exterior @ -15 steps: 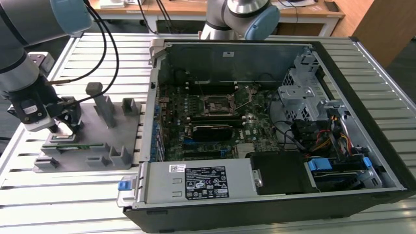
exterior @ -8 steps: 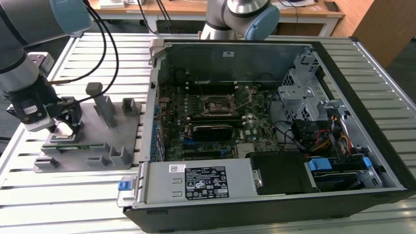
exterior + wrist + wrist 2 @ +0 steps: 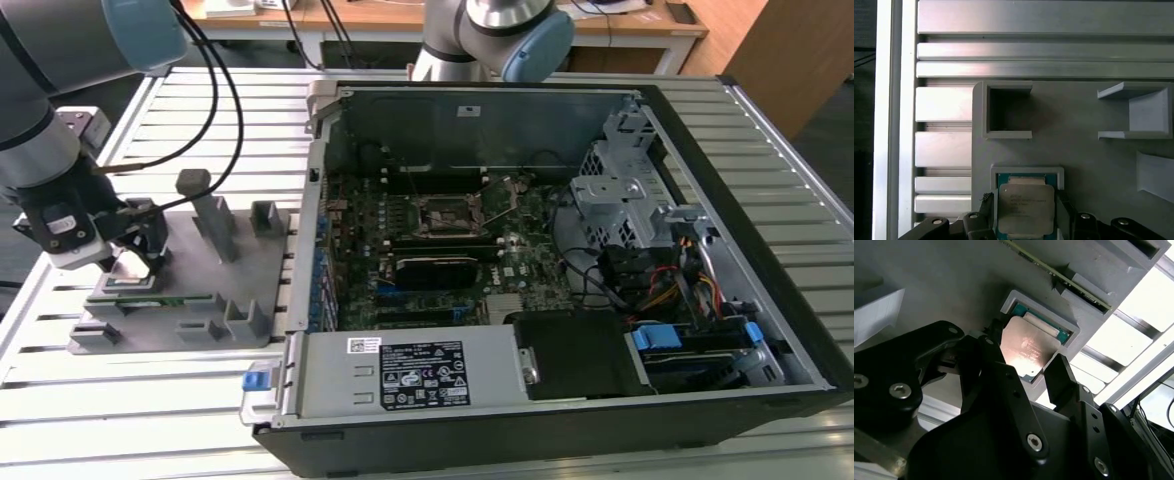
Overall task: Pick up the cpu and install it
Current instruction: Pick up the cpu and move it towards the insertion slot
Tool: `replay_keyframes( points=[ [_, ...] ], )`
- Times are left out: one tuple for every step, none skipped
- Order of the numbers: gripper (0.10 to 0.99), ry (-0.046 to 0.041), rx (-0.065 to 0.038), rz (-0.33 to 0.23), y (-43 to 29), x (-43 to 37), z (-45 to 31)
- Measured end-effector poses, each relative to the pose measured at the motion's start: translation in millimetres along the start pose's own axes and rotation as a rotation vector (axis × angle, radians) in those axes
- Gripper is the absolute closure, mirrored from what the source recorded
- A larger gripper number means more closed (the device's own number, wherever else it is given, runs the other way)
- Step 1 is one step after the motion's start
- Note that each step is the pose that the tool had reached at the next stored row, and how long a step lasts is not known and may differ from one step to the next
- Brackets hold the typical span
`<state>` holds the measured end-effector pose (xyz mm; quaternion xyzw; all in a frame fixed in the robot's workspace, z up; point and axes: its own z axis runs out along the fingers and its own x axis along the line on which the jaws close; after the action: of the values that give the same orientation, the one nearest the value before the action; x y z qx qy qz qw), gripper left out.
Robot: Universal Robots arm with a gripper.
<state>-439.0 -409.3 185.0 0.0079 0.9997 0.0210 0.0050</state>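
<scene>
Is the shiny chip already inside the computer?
No, the cpu is at the pocket of the grey fixture, which stands outside the computer case.

The picture's edge cuts off part of the cpu [image 3: 1025, 215] and the tool [image 3: 1024, 202].

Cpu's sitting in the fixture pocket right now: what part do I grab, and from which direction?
Take the cpu by two opposite thin edges, coming straight down from above. It lies flat in a shallow walled pocket of the grey fixture, so only its top and rim are exposed; a sideways approach would likely hit the walls. The gripper sits right over it.
</scene>
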Motion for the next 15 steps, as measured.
replay_keyframes(
  points=[
    [0.482, 0.0002, 0.000, 0.000, 0.0, 0.0, -0.3],
    [0.482, 0.0003, 0.000, 0.000, 0.1, 0.0, -0.8],
    [0.482, 0.0003, 0.000, 0.000, 0.2, -0.1, -1.1],
    [0.482, 0.0002, 0.000, 0.000, 0.3, -0.3, -1.1],
    [0.482, 0.0003, 0.000, 0.000, 0.3, -0.3, -1.1],
    [0.482, 0.0004, 0.000, 0.000, 0.3, -0.3, -1.1],
    [0.482, 0.0005, 0.000, 0.000, 0.2, -0.3, -1.1],
    [0.482, 0.0005, 0.000, 0.000, 0.2, -0.4, -1.2],
    [0.482, 0.0005, 0.000, 0.000, 0.2, -0.4, -1.2],
    [0.494, 0.0006, 0.000, 0.000, 0.2, -0.4, -1.2],
    [0.494, 0.0006, 0.000, 0.000, 0.2, -0.4, -1.2],
    [0.494, 0.0007, 0.000, 0.000, 0.2, -0.4, -1.2],
    [0.557, 0.0007, 0.000, 0.000, 0.2, -0.4, -1.2],
    [0.561, 0.0006, 0.000, 0.000, 0.3, -0.5, -1.5],
    [0.561, 0.0005, 0.000, 0.000, 0.3, -0.5, -2.1]
  ],
)
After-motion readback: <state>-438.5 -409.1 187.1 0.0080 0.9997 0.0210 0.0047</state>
